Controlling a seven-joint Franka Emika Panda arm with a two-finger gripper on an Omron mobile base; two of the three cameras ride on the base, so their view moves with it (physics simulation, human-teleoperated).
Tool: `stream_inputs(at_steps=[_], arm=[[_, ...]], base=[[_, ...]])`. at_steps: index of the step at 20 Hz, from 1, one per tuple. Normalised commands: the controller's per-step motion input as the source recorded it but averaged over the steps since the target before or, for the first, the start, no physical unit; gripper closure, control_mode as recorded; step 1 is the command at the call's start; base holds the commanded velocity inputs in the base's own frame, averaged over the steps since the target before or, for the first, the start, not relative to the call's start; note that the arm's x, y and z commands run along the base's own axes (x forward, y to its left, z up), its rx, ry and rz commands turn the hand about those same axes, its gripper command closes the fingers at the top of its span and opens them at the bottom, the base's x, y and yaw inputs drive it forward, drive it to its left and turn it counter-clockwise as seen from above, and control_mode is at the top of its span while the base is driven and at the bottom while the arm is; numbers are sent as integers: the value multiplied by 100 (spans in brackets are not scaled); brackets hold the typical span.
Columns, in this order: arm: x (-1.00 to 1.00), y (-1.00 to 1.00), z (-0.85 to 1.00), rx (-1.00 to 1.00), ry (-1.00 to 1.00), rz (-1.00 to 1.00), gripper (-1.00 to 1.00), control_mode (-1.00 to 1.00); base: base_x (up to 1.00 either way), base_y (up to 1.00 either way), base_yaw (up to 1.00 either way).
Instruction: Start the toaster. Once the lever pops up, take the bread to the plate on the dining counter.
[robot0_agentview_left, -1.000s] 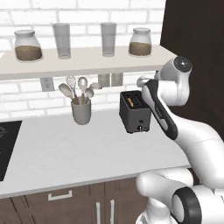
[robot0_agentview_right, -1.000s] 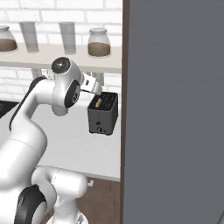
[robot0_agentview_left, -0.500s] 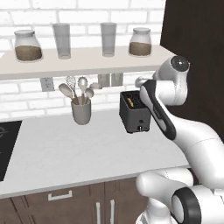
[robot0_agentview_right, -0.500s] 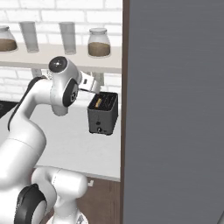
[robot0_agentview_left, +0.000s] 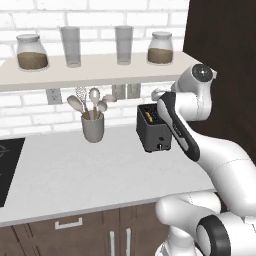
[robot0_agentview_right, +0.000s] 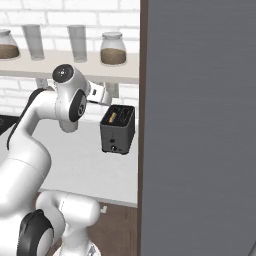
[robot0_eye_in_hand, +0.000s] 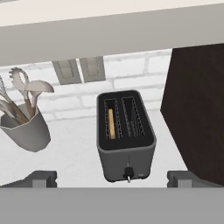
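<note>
The dark toaster (robot0_eye_in_hand: 126, 144) stands on the white counter against the brick wall, also seen as the toaster (robot0_agentview_left: 154, 131) and the toaster (robot0_agentview_right: 118, 131). The bread (robot0_eye_in_hand: 111, 124) sits upright, sunk in its left slot, showing as a tan edge (robot0_agentview_right: 113, 117). A small round knob (robot0_eye_in_hand: 128, 172) is low on the front. My gripper (robot0_eye_in_hand: 111, 178) hovers above and in front of the toaster, open wide, its fingertips (robot0_eye_in_hand: 40, 178) either side with nothing between them. The plate and the dining counter are out of view.
A grey utensil cup (robot0_agentview_left: 93, 126) stands left of the toaster. Just above the hand runs a shelf (robot0_agentview_left: 75, 70) carrying jars and glasses. A tall dark cabinet (robot0_agentview_left: 225, 60) walls off the right side. A black cooktop (robot0_agentview_left: 6, 167) lies at far left.
The arm's upper joint has crept slightly up and left. The toaster and the bread have not moved, and the gripper stays open.
</note>
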Motion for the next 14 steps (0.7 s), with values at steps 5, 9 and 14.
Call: stream_inputs(at_steps=[5, 9, 14], arm=[[0, 0, 0, 0, 0, 0, -100, -100], [0, 0, 0, 0, 0, 0, -100, -100], [0, 0, 0, 0, 0, 0, -100, -100]], base=[[0, 0, 0], [0, 0, 0], [0, 0, 0]])
